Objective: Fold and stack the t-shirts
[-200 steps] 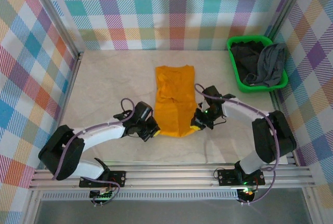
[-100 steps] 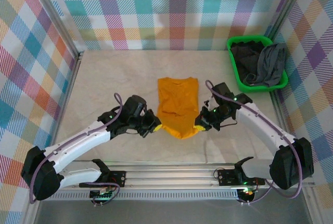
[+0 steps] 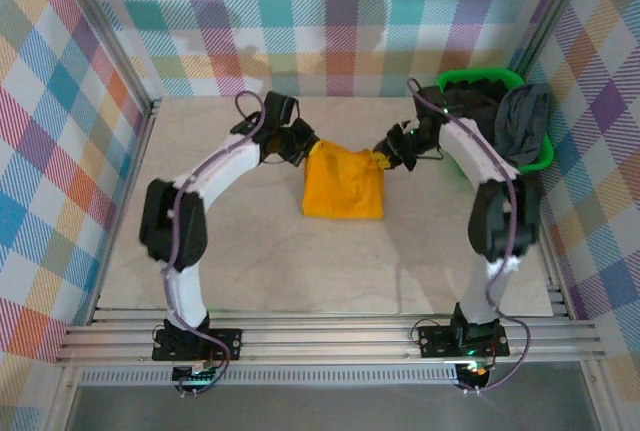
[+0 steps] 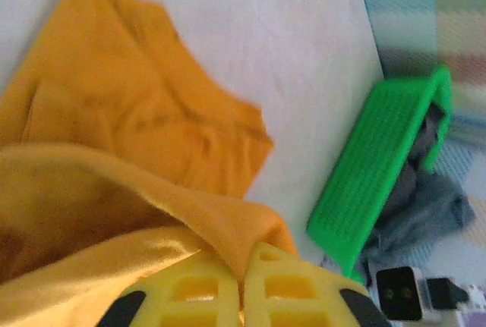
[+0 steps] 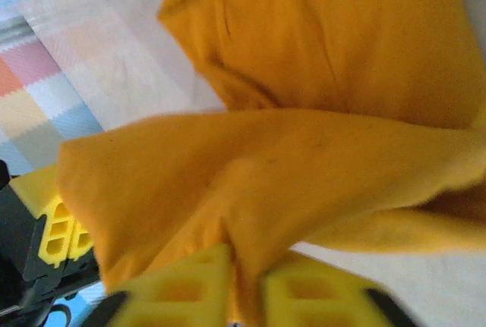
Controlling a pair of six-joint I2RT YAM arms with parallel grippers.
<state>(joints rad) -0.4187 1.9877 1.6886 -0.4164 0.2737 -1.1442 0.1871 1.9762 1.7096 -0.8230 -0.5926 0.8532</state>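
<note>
The mustard-orange t-shirt (image 3: pixel 343 186) lies at mid-table, doubled over into a short rectangle. My left gripper (image 3: pixel 303 147) pinches its far left corner and my right gripper (image 3: pixel 385 157) pinches the far right corner, both well above the table. In the left wrist view the yellow fingers (image 4: pixel 205 293) of the left gripper (image 4: pixel 247 270) are shut on a fold of orange cloth (image 4: pixel 137 114). The right gripper (image 5: pixel 247 270) likewise has orange cloth (image 5: pixel 304 168) wedged between its fingers. The grey t-shirt (image 3: pixel 522 119) and the near-black t-shirt (image 3: pixel 465 103) lie in the green basket (image 3: pixel 478 76).
The basket stands at the far right corner, close to my right arm's forearm; it also appears as a green wall (image 4: pixel 380 160) in the left wrist view. Checked walls enclose the table on three sides. Open tabletop (image 3: pixel 300 261) lies nearer the arm bases.
Both arms swung from the near side to the far side, carrying the shirt's near hem over onto its far end. The shirt went from long to folded in half.
</note>
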